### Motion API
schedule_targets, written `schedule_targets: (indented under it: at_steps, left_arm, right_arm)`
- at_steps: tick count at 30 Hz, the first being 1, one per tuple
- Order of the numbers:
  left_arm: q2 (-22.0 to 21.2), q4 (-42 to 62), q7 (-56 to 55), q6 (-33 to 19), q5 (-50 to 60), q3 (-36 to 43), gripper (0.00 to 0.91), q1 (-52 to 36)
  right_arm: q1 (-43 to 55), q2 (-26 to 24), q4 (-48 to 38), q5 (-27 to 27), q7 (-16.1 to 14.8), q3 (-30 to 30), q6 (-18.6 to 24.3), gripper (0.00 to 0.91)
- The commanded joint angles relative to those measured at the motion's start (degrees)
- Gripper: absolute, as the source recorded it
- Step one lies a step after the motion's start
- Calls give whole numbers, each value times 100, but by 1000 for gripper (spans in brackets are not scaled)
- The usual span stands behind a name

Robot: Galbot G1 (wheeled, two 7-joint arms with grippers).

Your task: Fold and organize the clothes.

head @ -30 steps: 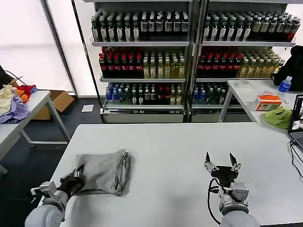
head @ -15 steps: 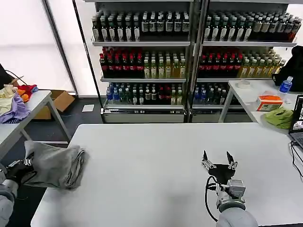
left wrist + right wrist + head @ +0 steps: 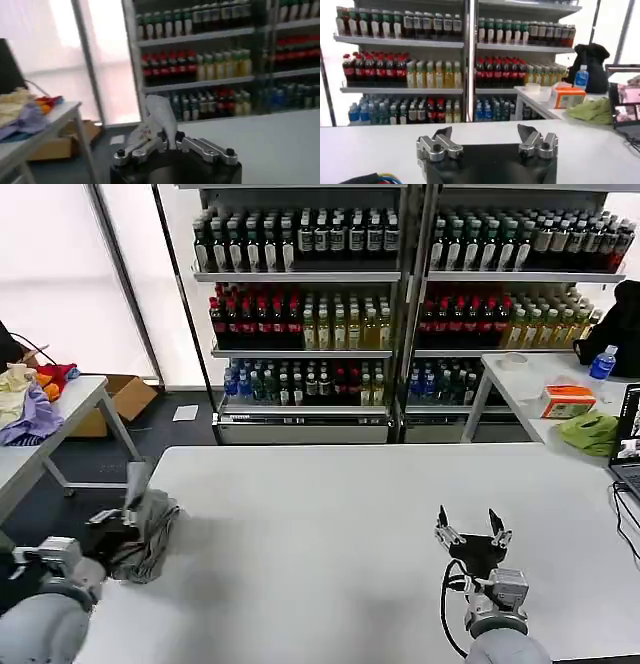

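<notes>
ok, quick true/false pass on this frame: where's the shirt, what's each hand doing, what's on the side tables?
1. The left hand grips the grey shirt at the white table's left edge. True.
2. The right hand holds a shirt. False: it is open and empty above the table.
3. The shirt lies spread flat at mid-table. False: it is bunched at the left edge.
4. A green cloth lies on the right side table. True.

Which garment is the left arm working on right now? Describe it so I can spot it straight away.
Start at the big white table in front of the drink shelves and follow its left edge. There the left pincer is shut on a bunched light grey shirt, the only garment on this table; the coloured clothes lie apart on the side table.
</notes>
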Motion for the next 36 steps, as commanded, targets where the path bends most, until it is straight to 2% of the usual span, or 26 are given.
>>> schedule_targets:
  at_steps: [1, 3, 8, 16, 19, 24, 25, 26, 31, 36]
  left_arm:
    - [-1318, -361, -377, 274, 1019, 2768, 0, -503]
    - [-1590, 286, -400, 286, 1077, 2891, 0, -796]
    - [-1679, 956, -405, 258, 1147, 2872, 0, -1037]
    - [-1505, 809, -430, 252, 968, 2709, 0, -1003]
    - [-1565, 696, -462, 184, 800, 2768, 0, -1015]
    - [-1789, 770, -524, -221, 537, 2944, 0, -1124]
    - [-1833, 798, -554, -305, 472, 2964, 50, -1154]
    - [-1862, 808, -579, -353, 273, 2968, 897, -1199]
    - [-1938, 578, -396, -551, -889, 2937, 907, -1248]
    - [-1850, 361, -495, -632, -1081, 2784, 907, -1200]
  right_arm:
    - [-266, 180, 115, -146, 5, 92, 21, 907]
    - [-340, 191, 114, -146, 3, 154, 42, 907]
    - [-454, 207, 138, -189, 6, 204, 71, 907]
    - [-343, 290, 11, -296, 3, 47, 66, 907]
    - [-276, 281, -14, -305, 2, 7, 42, 907]
    - [-248, 240, -88, -301, -7, 7, 46, 907]
    - [-251, 227, -114, -299, -8, 12, 50, 907]
    - [-252, 222, -135, -297, -12, 14, 56, 907]
    - [-135, 188, -286, -64, 12, -43, -82, 907]
    - [61, 211, -381, 295, 17, -188, -217, 907]
